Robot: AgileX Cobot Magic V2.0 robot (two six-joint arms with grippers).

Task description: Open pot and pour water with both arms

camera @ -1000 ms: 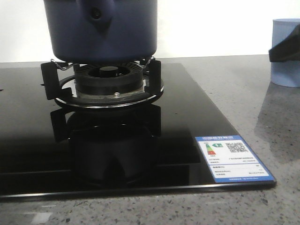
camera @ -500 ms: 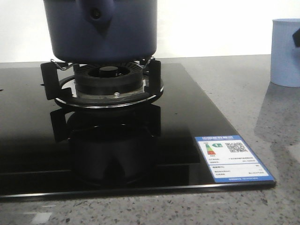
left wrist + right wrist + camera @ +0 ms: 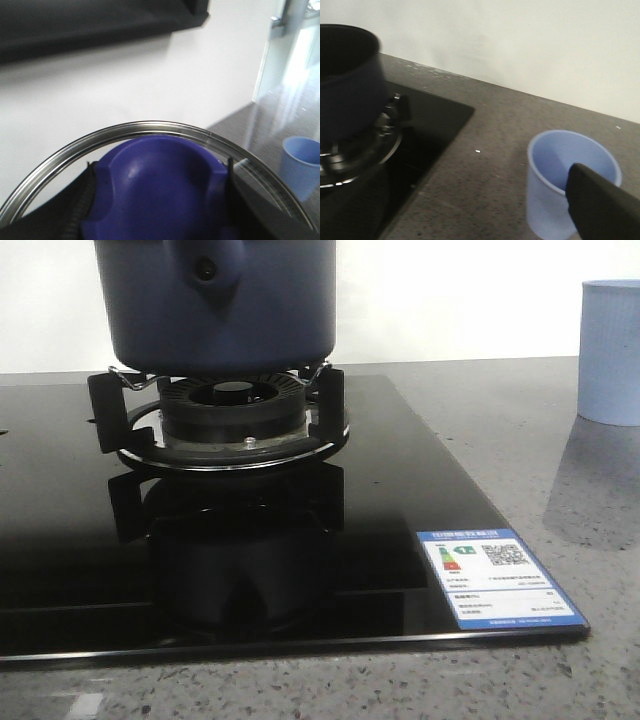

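Main risk, as I read it: the lid is off the pot and riding in the left gripper. It fills the lower half of the left wrist frame, glass disc with a steel rim, blue knob at centre, dark fingers either side of the knob. They look clamped on it. A loose pinch on that rounded knob could let the lid tip or slide out.

2nd risk: right gripper. 2 dark fingers show, lower left and lower right of the right wrist frame, the right one overlapping the pale blue cup. They're spread. A careless swing toward the pot could knock the cup over.

Pot sits upper left of the front frame on the burner grate of the black glass hob, top cropped out. Dark navy, matte straight sides, rounded bottom edge, handle stub with a small dark hole facing the camera. In the right wrist frame, upper left, its mouth looks open. Water level not visible, so an over-quick tilt might slosh onto the hob.
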